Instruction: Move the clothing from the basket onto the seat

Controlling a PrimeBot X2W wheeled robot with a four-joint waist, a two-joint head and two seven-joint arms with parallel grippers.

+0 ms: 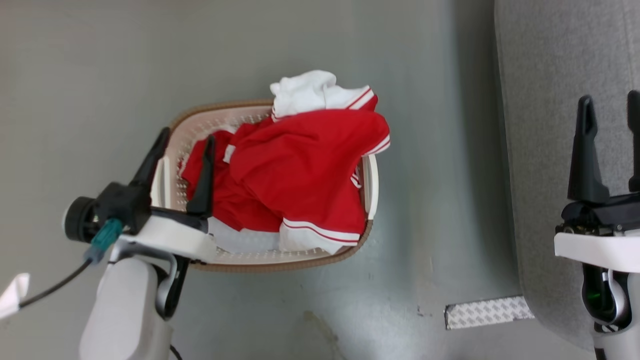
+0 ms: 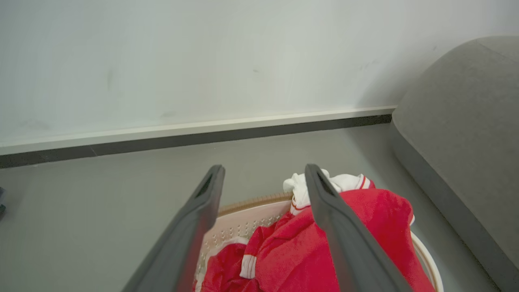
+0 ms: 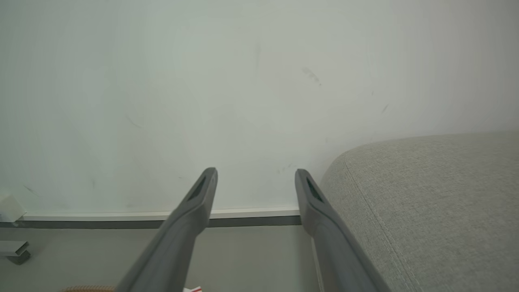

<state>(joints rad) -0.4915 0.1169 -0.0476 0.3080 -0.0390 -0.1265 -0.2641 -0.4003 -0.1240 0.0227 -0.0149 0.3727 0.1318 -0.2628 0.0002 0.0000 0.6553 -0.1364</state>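
My left end effector (image 1: 187, 135) hung released and empty over the left end of the basket (image 1: 220, 107), jaws spread, with the red clothing (image 1: 300, 170) heaped in the basket just to its right, the white part spilling over the far rim. The right end effector (image 1: 609, 97), equally spread and empty, sat above the seat (image 1: 540, 125), well apart from the pile. I judged the left arm nearer, the heap's length running toward the seat.

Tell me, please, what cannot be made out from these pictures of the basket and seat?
How many garments make up the clothing: head view, the top red one covers the rest.
Near-left rim of the basket: head view, behind the left gripper.
Full extent of the seat: head view, cut by the top and right edges.
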